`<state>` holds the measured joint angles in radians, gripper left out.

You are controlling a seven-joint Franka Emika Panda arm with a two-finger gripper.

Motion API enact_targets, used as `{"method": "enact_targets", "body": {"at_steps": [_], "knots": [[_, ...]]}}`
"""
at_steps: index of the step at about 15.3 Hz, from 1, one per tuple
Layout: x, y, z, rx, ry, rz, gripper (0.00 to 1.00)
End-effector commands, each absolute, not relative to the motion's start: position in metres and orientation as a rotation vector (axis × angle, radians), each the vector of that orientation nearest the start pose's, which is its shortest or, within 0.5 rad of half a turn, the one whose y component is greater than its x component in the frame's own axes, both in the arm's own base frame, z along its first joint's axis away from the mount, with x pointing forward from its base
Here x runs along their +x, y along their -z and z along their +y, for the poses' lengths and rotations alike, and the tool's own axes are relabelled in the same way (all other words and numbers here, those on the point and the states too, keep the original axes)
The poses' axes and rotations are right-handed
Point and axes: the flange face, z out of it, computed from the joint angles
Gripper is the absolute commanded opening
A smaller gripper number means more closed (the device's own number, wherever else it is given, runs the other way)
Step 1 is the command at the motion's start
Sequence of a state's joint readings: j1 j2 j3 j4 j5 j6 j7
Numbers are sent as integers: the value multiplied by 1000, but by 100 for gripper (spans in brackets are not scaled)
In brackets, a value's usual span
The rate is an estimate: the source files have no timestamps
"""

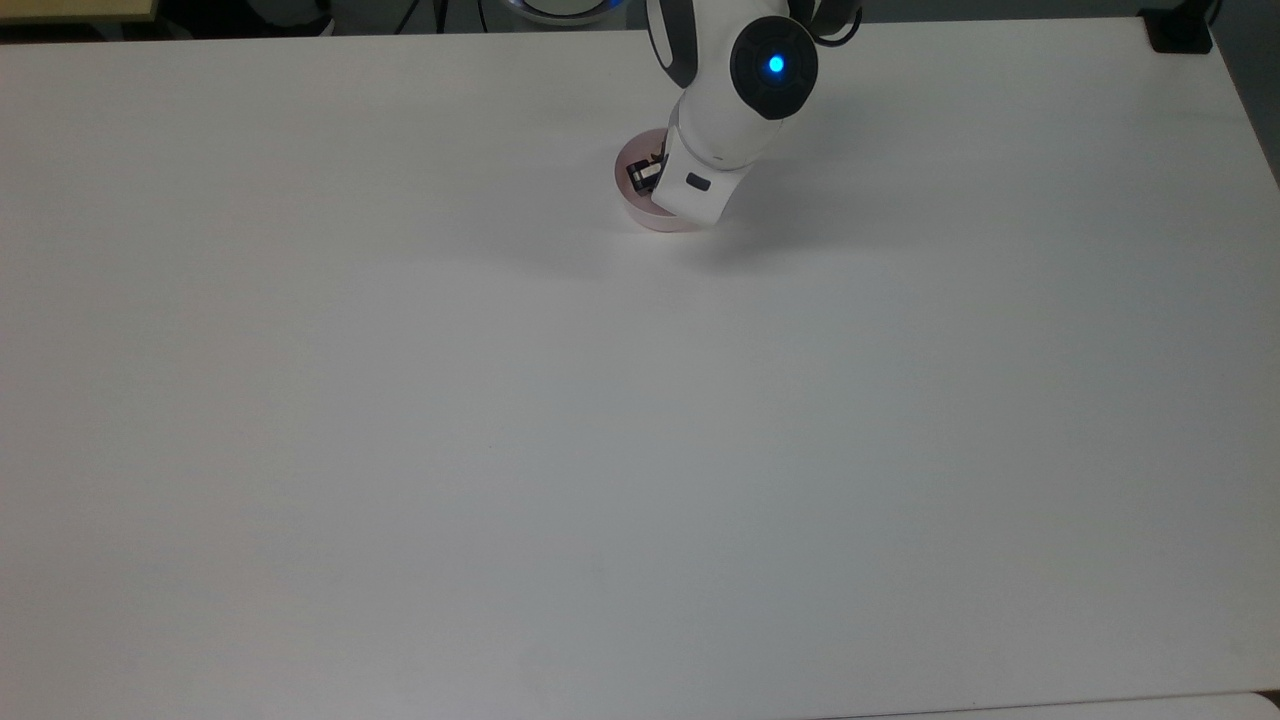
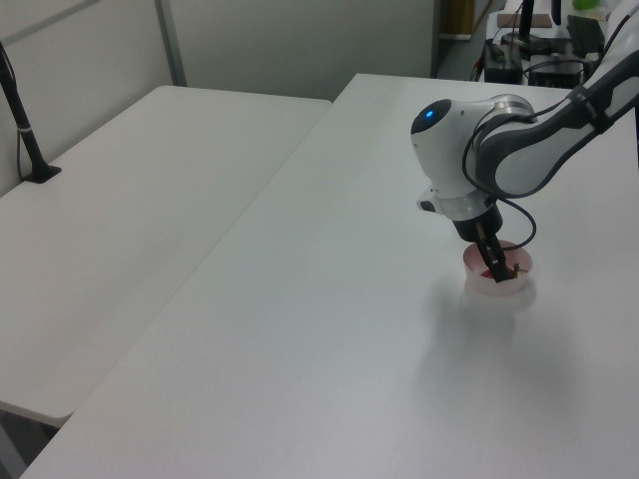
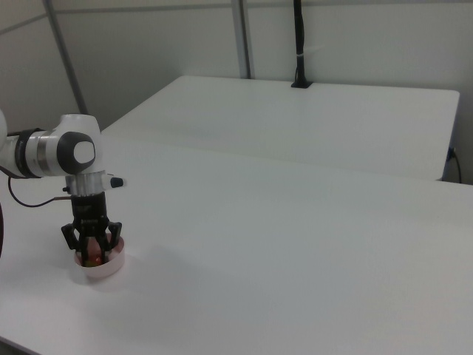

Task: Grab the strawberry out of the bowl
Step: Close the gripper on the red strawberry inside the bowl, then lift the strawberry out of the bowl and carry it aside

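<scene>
My gripper (image 3: 92, 254) is down inside the bowl (image 3: 111, 268), fingers reaching below its rim and straddling the strawberry (image 3: 92, 259), which lies on the bowl's floor with red showing between the fingers in the right view. Jaws look drawn in close around the fruit, but I cannot tell whether the pads are actually bearing on it, so grip unconfirmed. In the left view the fingers enter the bowl (image 2: 498, 288) at a slant, tips near its centre; a bit of red and a dark green cap show beside them there. The bowl sits on the white table (image 1: 640, 420), well apart from every table edge. Risks as I judge them: the berry is glossy and tapered, so a hold off its middle could squirt it out sideways against the bowl wall. The bowl looks light; if a finger is touching the wall or rim, lifting could drag or tip the bowl along with me. The slanted approach may leave one pad lower than the other, rolling the fruit rather than pinching it.
</scene>
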<state>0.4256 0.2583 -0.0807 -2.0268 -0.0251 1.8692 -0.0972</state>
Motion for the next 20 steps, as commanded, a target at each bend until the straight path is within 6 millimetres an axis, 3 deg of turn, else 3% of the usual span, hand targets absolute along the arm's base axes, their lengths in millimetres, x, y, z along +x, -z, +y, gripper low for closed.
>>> {"method": "enact_targets", "body": {"at_steps": [1, 7, 10, 11, 14, 18, 20], "knots": [[510, -305, 179, -3087, -618, -746, 43], [512, -323, 174, -3080, -625, -743, 42], [530, -376, 153, -3039, -635, -748, 42], [538, -406, 136, -3015, -614, -728, 42], [548, -441, 101, -2967, -614, -730, 42], [562, -439, 40, -2985, -565, -658, 42], [569, -429, -12, -3001, -526, -616, 42]]}}
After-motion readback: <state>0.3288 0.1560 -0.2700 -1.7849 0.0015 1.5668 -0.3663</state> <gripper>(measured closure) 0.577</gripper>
